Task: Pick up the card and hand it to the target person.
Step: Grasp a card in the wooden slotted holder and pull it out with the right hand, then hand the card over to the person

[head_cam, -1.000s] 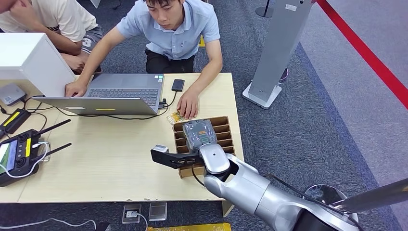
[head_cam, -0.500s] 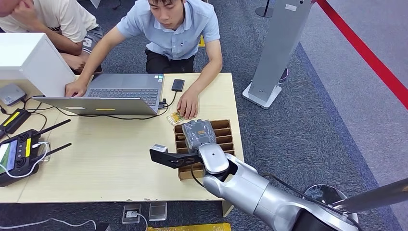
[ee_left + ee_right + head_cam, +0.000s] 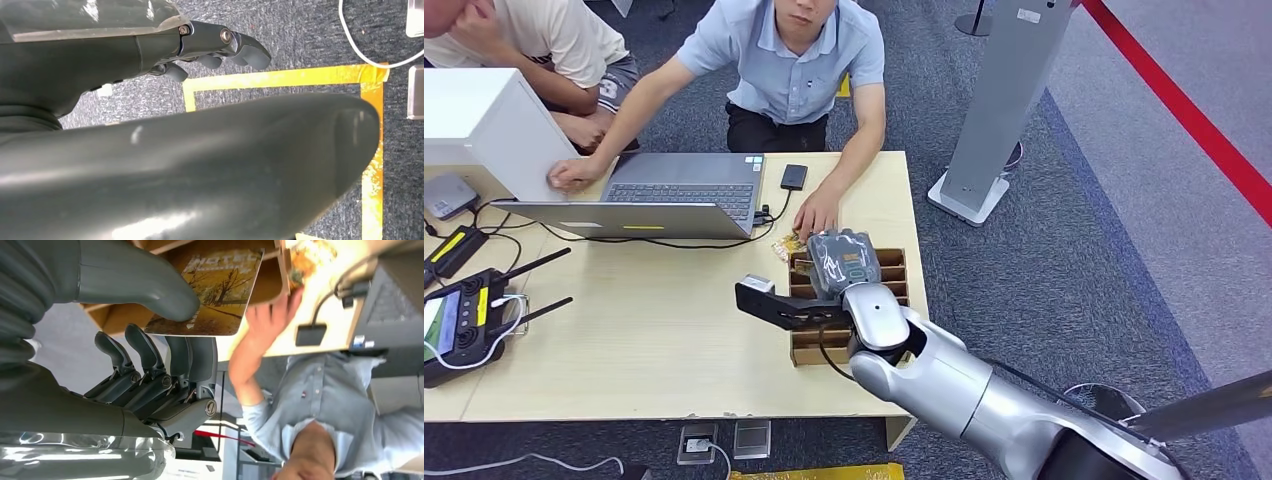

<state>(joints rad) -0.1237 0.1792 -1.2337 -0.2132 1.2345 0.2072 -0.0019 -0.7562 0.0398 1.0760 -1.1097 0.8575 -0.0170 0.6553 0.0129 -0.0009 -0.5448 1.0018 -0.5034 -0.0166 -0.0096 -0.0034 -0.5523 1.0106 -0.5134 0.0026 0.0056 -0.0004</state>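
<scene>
Grey carpet all round, and a pale wooden table (image 3: 654, 350) in the middle with a laptop (image 3: 659, 192) and a black controller (image 3: 459, 325) on it. So, fingers first: in our right wrist view the thick thumb (image 3: 145, 282) sits on top of the card (image 3: 215, 292) and the dark fingers (image 3: 190, 362) curl under it, so we'd call that a pinch, though not a deep one as far as we can tell. Our right hand (image 3: 842, 262) hovers over the brown slotted card box (image 3: 889, 272) at the table's right edge, and the card looks fully out of its slot.

Our left hand (image 3: 220, 47) hangs over the floor with its fingers curled in, holding nothing.

What could go wrong? The grip seems to be near one edge, so the card might twist or slip if we pull up fast. If we dip, it could also catch on a divider and drag the box. Then there's the person's hand (image 3: 816, 215) resting at about 11 o'clock from the box, pretty near, so a sloppy lift could bump it.
</scene>
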